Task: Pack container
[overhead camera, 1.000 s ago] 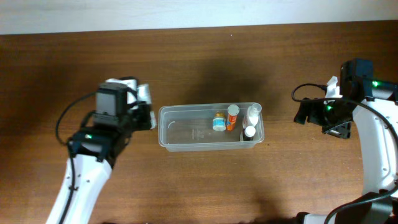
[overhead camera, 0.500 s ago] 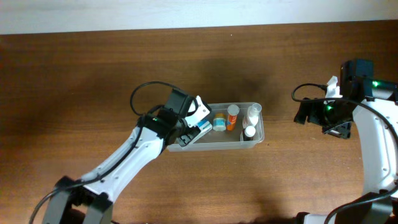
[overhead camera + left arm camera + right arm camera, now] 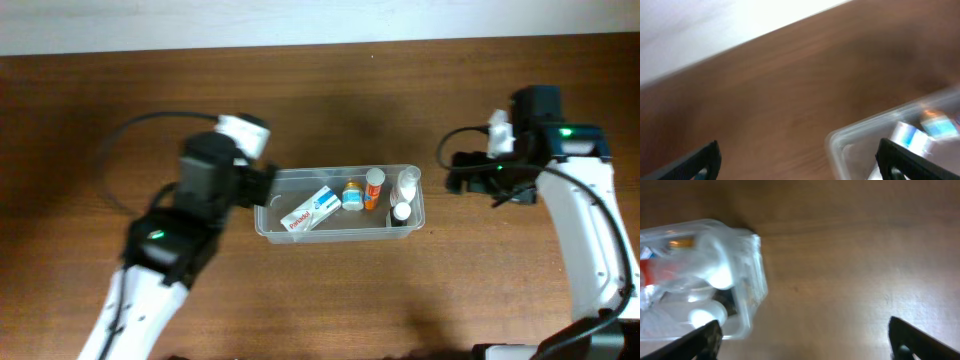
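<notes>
The container (image 3: 331,171), a clear shallow tub, lies mid-table. Inside it a white, blue and red box (image 3: 310,210) lies slanted at the left. Beside the box stand a small blue-labelled bottle (image 3: 352,196), an orange bottle (image 3: 373,187) and two white-capped bottles (image 3: 404,197). My left gripper (image 3: 260,187) is open and empty at the tub's left end. In the left wrist view the container's corner (image 3: 840,141) and the box (image 3: 910,137) show between my spread fingers (image 3: 705,157). My right gripper (image 3: 458,176) is open and empty just right of the tub. The container's right end (image 3: 747,270) shows in the right wrist view.
The brown wooden table (image 3: 320,90) runs back to a pale wall strip (image 3: 200,20). The left arm's black cable (image 3: 140,130) loops over the table at the left. The right arm's body (image 3: 575,230) runs along the right edge.
My left gripper carried the box into the container, opened and let it go, then drew back to the tub's left end. My right arm moved left toward the container.
</notes>
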Controlling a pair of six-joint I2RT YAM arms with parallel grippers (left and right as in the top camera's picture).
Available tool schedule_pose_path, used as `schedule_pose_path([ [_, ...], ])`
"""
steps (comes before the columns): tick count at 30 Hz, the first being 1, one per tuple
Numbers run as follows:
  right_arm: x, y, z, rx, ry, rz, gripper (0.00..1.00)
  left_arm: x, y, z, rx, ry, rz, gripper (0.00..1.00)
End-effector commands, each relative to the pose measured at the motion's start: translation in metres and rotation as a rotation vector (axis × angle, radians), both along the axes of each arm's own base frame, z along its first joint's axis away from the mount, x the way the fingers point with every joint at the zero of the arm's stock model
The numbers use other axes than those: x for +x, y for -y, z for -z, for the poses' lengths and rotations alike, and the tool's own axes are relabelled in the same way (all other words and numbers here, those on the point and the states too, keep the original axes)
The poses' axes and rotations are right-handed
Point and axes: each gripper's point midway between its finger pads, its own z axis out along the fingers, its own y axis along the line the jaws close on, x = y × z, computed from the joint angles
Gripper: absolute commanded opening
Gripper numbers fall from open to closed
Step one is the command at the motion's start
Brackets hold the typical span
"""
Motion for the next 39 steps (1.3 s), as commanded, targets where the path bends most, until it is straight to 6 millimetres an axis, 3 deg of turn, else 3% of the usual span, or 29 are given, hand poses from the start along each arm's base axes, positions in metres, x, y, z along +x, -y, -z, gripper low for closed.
schedule_pose_path([
  [1,0.011,-0.014,-0.017,-0.062,0.106,-0.065,0.98,0.001,-0.057,0.003,-0.163,-0.021,-0.295,0.99],
  [5,0.031,-0.026,-0.025,-0.066,0.202,-0.096,0.98,0.003,-0.082,0.010,-0.227,-0.055,-0.342,0.99],
  [9,0.023,-0.024,-0.023,-0.066,0.168,-0.094,0.98,-0.008,-0.098,0.021,-0.215,-0.113,-0.393,0.99],
  [11,0.017,-0.024,-0.028,-0.063,0.168,-0.079,0.98,-0.016,-0.095,0.023,-0.216,-0.141,-0.370,0.99],
  [15,0.006,-0.023,-0.056,-0.062,0.269,-0.068,0.98,-0.039,-0.091,0.013,-0.231,-0.129,-0.343,0.99],
  [19,-0.025,-0.009,-0.091,-0.126,0.467,0.014,0.99,-0.078,-0.093,-0.009,-0.247,0.012,-0.317,0.99],
  [20,-0.047,-0.004,-0.099,-0.159,0.562,0.034,0.99,-0.097,-0.093,-0.016,-0.265,0.089,-0.305,0.99],
  [24,-0.092,-0.001,-0.092,-0.162,0.700,0.036,0.98,-0.133,-0.095,-0.019,-0.287,0.217,-0.291,0.99],
  [30,-0.132,0.005,-0.077,-0.147,0.797,0.048,0.98,-0.163,-0.096,-0.022,-0.299,0.281,-0.282,0.99],
  [33,-0.153,0.008,-0.064,-0.152,0.762,0.043,0.98,-0.171,-0.096,-0.008,-0.288,0.222,-0.290,0.99],
  [39,-0.167,0.010,-0.045,-0.166,0.668,0.031,0.98,-0.184,-0.097,0.019,-0.265,0.103,-0.306,0.99],
])
